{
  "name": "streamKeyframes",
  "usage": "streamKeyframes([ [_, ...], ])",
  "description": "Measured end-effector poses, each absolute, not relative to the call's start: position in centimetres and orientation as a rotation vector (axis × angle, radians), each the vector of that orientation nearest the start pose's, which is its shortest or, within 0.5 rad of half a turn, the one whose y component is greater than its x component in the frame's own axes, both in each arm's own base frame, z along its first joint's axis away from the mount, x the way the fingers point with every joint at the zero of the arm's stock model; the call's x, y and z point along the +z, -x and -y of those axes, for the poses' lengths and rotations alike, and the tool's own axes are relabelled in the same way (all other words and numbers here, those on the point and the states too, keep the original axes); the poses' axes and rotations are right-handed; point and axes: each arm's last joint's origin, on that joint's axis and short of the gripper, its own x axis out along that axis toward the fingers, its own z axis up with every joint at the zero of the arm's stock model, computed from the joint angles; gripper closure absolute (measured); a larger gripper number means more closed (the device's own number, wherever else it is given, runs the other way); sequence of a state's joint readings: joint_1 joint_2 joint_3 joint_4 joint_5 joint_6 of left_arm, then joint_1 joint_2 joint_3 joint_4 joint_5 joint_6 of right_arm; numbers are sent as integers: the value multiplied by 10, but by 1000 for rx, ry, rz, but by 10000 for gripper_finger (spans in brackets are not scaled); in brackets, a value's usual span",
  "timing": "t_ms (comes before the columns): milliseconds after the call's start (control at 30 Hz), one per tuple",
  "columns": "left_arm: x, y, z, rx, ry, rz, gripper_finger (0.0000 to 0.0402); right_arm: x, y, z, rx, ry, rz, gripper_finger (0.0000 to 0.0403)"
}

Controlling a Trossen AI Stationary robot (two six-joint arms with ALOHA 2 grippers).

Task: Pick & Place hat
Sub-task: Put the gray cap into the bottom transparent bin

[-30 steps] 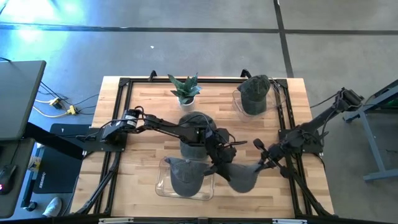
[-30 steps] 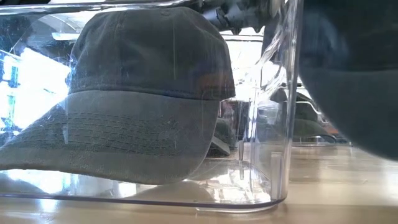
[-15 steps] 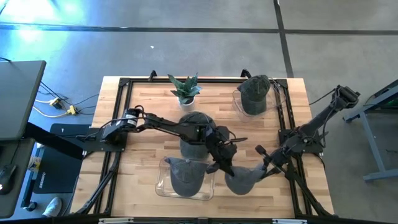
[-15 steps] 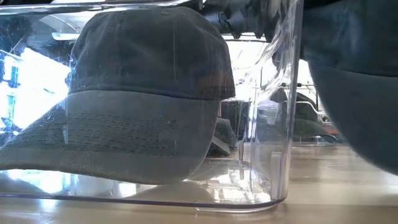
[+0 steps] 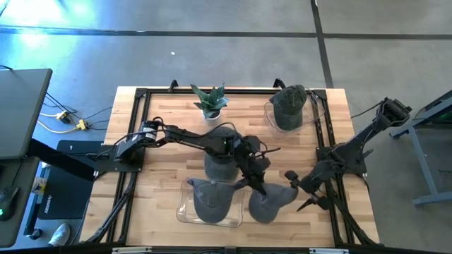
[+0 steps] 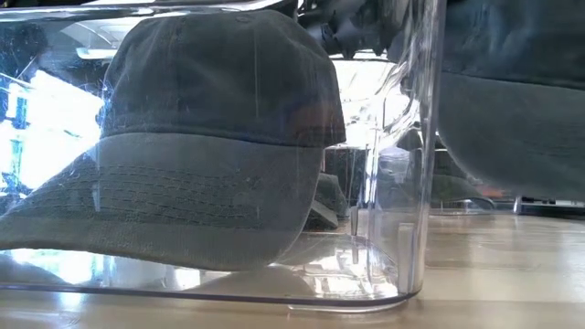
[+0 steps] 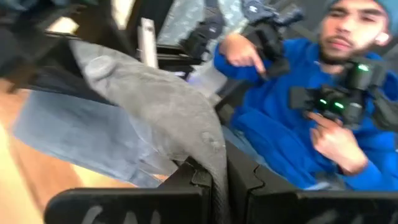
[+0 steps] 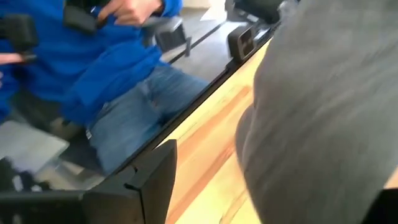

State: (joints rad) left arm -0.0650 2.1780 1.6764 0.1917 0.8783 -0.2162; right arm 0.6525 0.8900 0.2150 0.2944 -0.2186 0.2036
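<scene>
Grey hat hangs in the air over the near part of the table, just right of the clear bin, brim toward the near side. Left gripper is pinching the hat's fabric at its far-left edge; in the left wrist view the cloth runs down into the pressed-together fingers. Right gripper is just right of the hat, fingers spread, not holding it; the hat fills the right wrist view beside one dark finger.

Second hat lies inside the clear bin, brim to the left in the low view; the task hat hangs to the right behind the bin wall there. Third hat sits on a clear stand mid-table, partly under the left arm. Fourth hat on a clear holder at the far right. Small potted plant at the far middle.

Person in a blue top and jeans sits beyond the near edge of the table, hands on control handles. Monitor off the table's left.
</scene>
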Motion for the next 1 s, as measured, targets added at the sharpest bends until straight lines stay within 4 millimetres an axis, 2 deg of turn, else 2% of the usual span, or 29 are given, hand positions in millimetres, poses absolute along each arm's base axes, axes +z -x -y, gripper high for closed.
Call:
streamKeyframes([
  [300,230,-491,57,-1024,310,-387,389,170,-127,-109,914,-204,-517,209],
  [533,229,-492,56,-989,302,-383,389,171,-132,-105,711,-141,-453,217],
  [700,229,-493,55,-957,298,-381,389,173,-135,-102,695,-120,-413,228],
  [800,229,-493,55,-958,298,-381,389,173,-136,-102,722,-108,-407,265],
  [1000,230,-492,47,-1007,300,-376,389,177,-133,-105,871,-70,-361,382],
])
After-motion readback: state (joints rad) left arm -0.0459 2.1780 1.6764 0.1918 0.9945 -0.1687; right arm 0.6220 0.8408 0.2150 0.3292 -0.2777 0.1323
